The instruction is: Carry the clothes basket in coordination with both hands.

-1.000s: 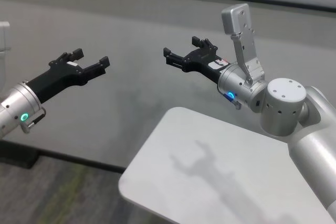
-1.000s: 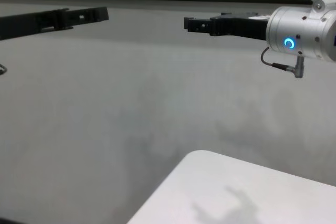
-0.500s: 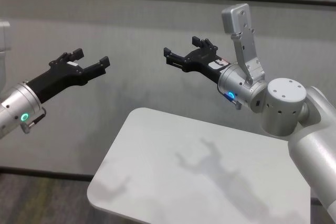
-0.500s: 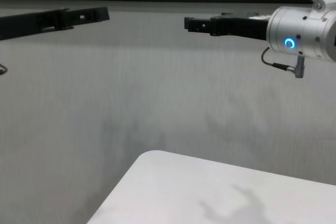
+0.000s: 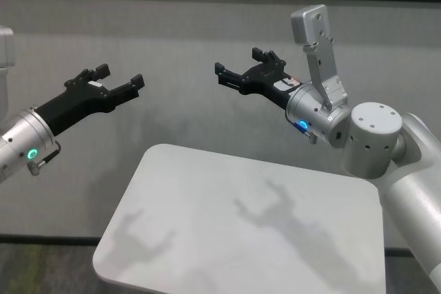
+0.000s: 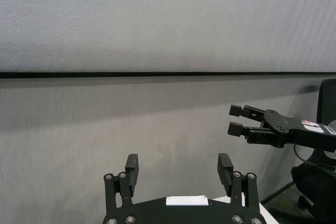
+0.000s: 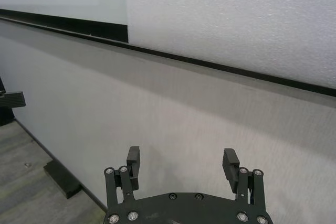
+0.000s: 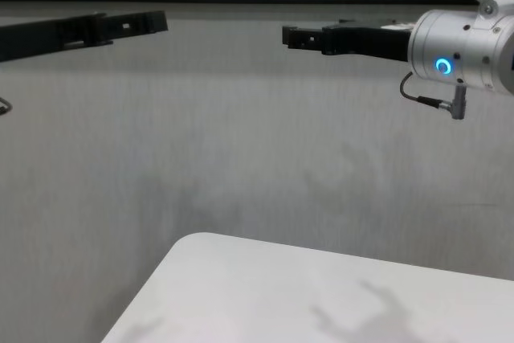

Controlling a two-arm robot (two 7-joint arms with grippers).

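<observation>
Two arms up, nothing held.
The left gripper (image 5: 118,82) and right gripper (image 5: 238,70) hang with fingers apart above the white table (image 5: 207,197).

A white table (image 5: 207,197) with rounded corners stands on grey floor (image 5: 41,266), bearing only shadows.

White rounded table (image 5: 207,191) low in front, grey wall panel (image 5: 179,39) behind, black trim strip (image 7: 210,62)

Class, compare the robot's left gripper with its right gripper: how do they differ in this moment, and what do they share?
The left gripper has a green light on its wrist; the right gripper has a blue one. A tall grey bracket stands up behind the right gripper; the left shows only part of one. Both are black, open, empty, and raised above the white table.
</observation>
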